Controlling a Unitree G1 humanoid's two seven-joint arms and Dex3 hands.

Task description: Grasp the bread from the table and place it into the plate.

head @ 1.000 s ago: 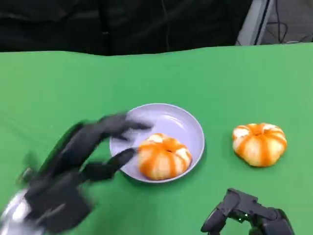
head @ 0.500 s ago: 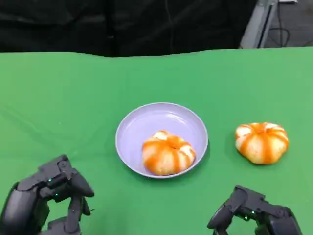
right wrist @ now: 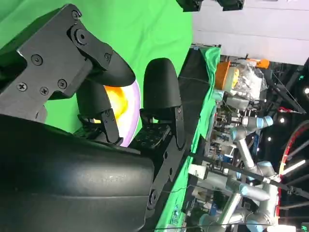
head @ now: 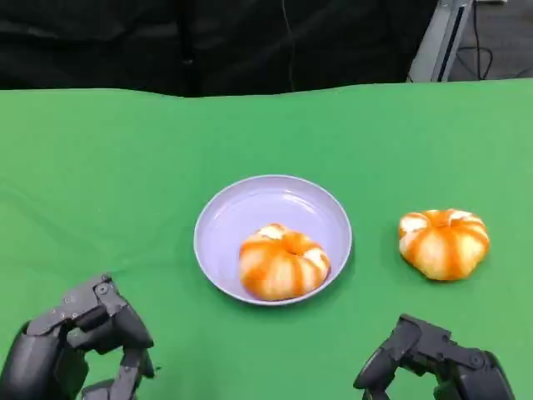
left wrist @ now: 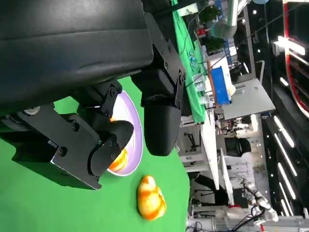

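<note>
Fingers on the left hand (head: 79, 346) and right hand (head: 433, 367) are hanging slightly apart in the head view, gripping nothing, both near the table's front edge. One bread (head: 283, 262) is lying in the plate (head: 250, 208); a second bread (head: 443, 242) is sitting on the green table (head: 100, 167), well right of the plate. The left wrist view is showing nearly closed fingers (left wrist: 161, 121), with plate and loose bread (left wrist: 150, 198) beyond. The right wrist view is showing parted fingers (right wrist: 161, 89); the orange patch beyond is probably bread. The right hand should reach from above, centring over the loose bread before closing.
</note>
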